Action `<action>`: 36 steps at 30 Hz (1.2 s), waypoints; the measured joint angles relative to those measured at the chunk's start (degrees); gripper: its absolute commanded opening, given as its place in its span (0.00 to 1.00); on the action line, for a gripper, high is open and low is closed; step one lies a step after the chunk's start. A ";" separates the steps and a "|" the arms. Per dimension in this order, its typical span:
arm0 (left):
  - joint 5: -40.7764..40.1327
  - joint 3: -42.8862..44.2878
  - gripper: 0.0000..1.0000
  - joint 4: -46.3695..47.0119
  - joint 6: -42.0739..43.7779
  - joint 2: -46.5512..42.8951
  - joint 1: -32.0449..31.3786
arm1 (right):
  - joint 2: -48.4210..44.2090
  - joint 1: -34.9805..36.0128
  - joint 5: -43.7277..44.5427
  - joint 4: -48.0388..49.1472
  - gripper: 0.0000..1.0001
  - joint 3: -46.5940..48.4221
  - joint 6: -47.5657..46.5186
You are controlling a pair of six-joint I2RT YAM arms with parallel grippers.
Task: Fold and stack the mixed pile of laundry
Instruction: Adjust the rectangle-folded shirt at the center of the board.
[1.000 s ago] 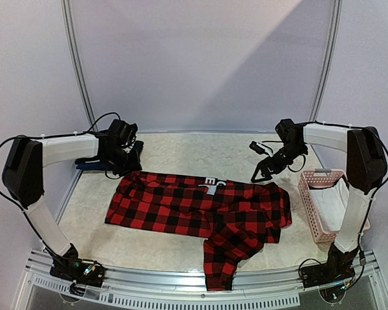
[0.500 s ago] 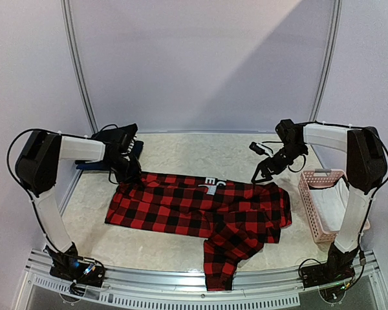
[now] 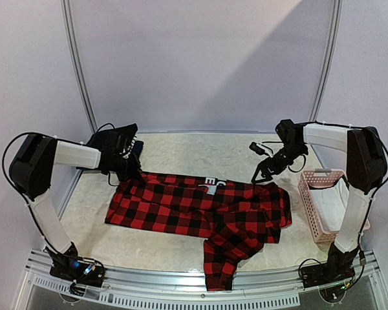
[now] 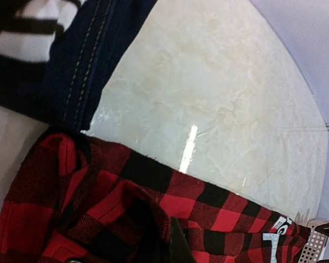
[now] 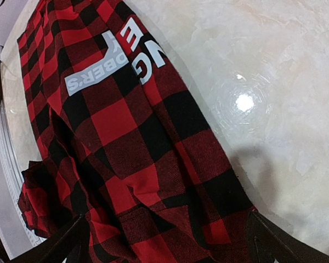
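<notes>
The red-and-black plaid flannel shirt (image 3: 200, 210) lies spread across the table, one sleeve trailing toward the near edge. My left gripper (image 3: 132, 173) sits at the shirt's far left corner and is shut on a bunched fold of plaid (image 4: 98, 213); one dark fingertip (image 4: 178, 246) shows against the cloth. A navy garment with light stitching (image 4: 93, 55) lies just behind that corner, with a black-and-white striped piece (image 4: 27, 33) beside it. My right gripper (image 3: 265, 173) hovers open over the shirt's far right corner (image 5: 170, 181), its fingers (image 5: 279, 246) spread to either side of the cloth.
A pink slatted basket (image 3: 313, 206) stands at the table's right side, close to the shirt's right edge. Bare marble tabletop (image 3: 200, 152) stretches behind the shirt to the back wall. The shirt's sleeve hangs over the front rail (image 3: 181, 290).
My left gripper has come down and to the right onto the shirt's far left corner and closed on the cloth. The right arm has not moved.
</notes>
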 measured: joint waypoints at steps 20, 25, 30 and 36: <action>-6.62 -8.81 0.19 25.27 1.99 -0.35 0.07 | 0.48 0.00 -1.16 -0.07 0.99 0.00 0.00; -7.65 -8.48 0.28 23.19 2.25 0.76 0.07 | 0.81 0.00 -1.22 0.09 0.99 -0.13 0.02; -9.46 -7.32 0.30 18.23 4.33 -0.98 0.09 | 0.76 0.00 -1.25 1.09 0.99 -0.87 0.07; -11.39 -2.43 0.33 8.13 8.98 -6.71 -1.18 | -0.72 1.53 -0.57 2.21 0.99 -2.03 -0.04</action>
